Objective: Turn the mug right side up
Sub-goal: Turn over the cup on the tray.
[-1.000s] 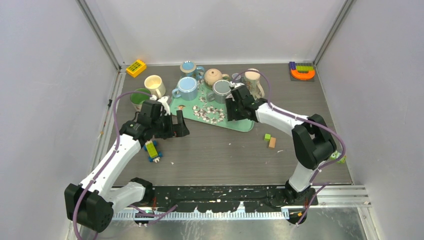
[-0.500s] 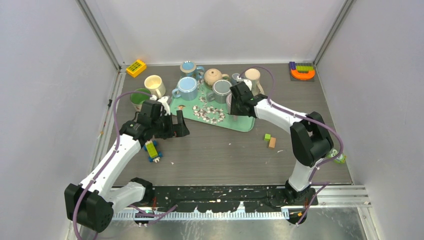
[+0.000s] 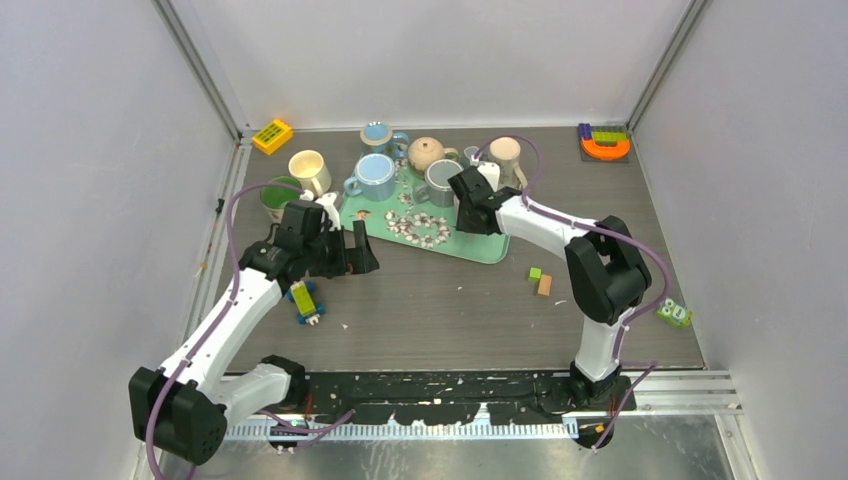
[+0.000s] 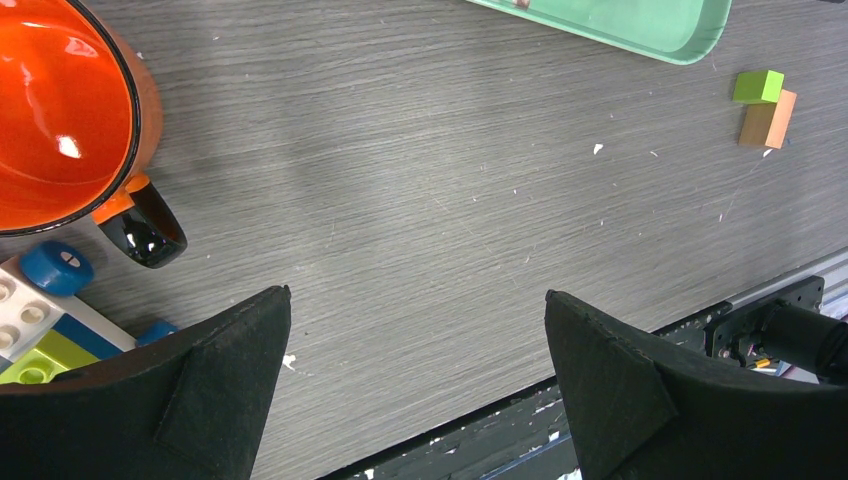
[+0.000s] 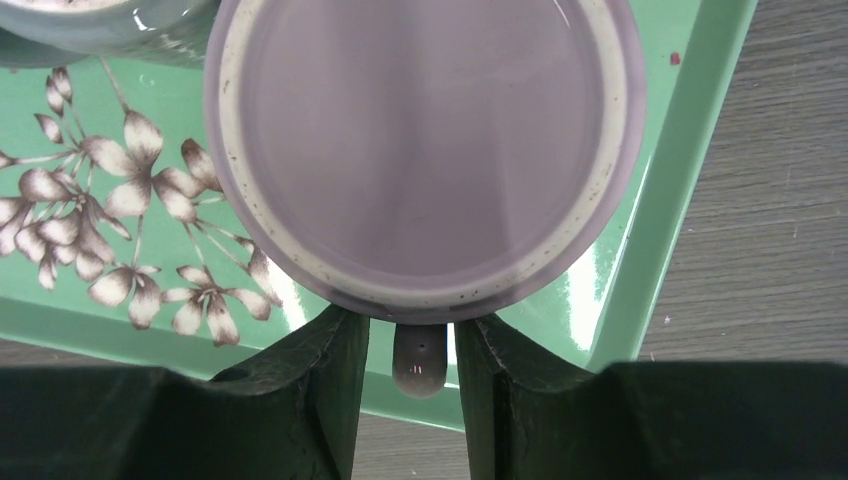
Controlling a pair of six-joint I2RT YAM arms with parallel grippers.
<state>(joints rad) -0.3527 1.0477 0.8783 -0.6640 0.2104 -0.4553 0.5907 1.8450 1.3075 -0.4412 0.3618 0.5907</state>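
On the green tray [image 5: 690, 130], near its edge, the mug [image 5: 425, 150] sits upside down, its handle [image 5: 420, 362] between the slightly parted, not-yet-pinching fingers of the right hand [image 5: 412, 340], which should clamp squarely before lifting and rolling it.

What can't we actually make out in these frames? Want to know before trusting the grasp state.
- Right wrist view: the mug is cut off by the top edge. It sits base up on the tray, so its inside is hidden.
- Top view: that mug is largely hidden under the right hand.
- Left wrist view: the orange mug is cut off by the left edge. The toy car is partly behind the left hand.
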